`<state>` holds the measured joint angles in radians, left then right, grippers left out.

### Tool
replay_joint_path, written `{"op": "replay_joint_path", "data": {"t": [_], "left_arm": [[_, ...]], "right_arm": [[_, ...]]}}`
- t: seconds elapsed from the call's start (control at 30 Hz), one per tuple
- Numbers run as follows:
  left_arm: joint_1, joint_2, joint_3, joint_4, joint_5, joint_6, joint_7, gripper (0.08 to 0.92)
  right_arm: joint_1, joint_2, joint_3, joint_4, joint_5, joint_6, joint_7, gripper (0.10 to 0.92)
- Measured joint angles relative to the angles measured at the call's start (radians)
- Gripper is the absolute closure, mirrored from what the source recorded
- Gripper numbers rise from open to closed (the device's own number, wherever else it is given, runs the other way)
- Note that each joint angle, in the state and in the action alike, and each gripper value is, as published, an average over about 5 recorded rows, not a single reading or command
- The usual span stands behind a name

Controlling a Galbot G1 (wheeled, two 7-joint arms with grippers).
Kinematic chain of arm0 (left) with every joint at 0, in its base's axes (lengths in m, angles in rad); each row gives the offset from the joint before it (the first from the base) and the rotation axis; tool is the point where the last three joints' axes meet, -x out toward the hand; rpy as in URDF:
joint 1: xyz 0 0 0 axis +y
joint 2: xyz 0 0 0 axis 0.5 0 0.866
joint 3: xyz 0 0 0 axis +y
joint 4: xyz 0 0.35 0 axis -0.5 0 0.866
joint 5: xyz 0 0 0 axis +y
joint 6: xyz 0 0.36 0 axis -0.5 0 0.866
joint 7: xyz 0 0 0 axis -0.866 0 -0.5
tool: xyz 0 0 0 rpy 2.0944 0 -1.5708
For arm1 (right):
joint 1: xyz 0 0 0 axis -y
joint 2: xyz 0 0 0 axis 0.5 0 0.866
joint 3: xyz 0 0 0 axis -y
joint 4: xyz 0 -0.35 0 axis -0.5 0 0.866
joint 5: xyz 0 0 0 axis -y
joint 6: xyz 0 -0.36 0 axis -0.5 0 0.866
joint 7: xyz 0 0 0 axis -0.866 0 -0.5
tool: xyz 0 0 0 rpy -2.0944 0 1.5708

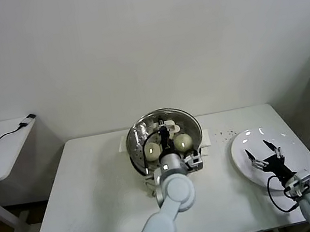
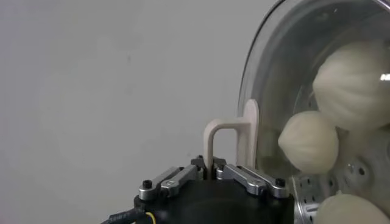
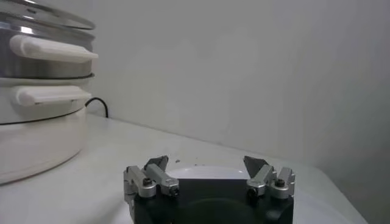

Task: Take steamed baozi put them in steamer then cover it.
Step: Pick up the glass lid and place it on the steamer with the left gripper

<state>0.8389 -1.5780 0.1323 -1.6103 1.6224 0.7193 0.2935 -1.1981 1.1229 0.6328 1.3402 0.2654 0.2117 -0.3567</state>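
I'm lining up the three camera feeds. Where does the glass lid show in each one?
Head view: the glass lid is held just above the steamer at table centre, the left gripper shut on its handle.
Left wrist view: lid fills the right side, buns behind the glass.
Right wrist view: only the lid's rim, upper-left corner.
Shared landmark: the steamer.

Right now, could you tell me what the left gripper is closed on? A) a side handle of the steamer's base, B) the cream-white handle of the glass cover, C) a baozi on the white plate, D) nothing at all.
B: the left gripper is shut on the handle of the cover, which is held just above the steamer with the baozi showing through the glass.
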Motion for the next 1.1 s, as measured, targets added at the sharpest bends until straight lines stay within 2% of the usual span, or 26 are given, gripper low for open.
{"op": "replay_joint_path", "data": {"t": [1.1], "left_arm": [[0.002, 0.020, -0.013, 0.028, -0.032, -0.002, -0.021, 0.843]], "right_arm": [[0.010, 0.001, 0.004, -0.011, -0.025, 0.008, -0.016, 0.203]]}}
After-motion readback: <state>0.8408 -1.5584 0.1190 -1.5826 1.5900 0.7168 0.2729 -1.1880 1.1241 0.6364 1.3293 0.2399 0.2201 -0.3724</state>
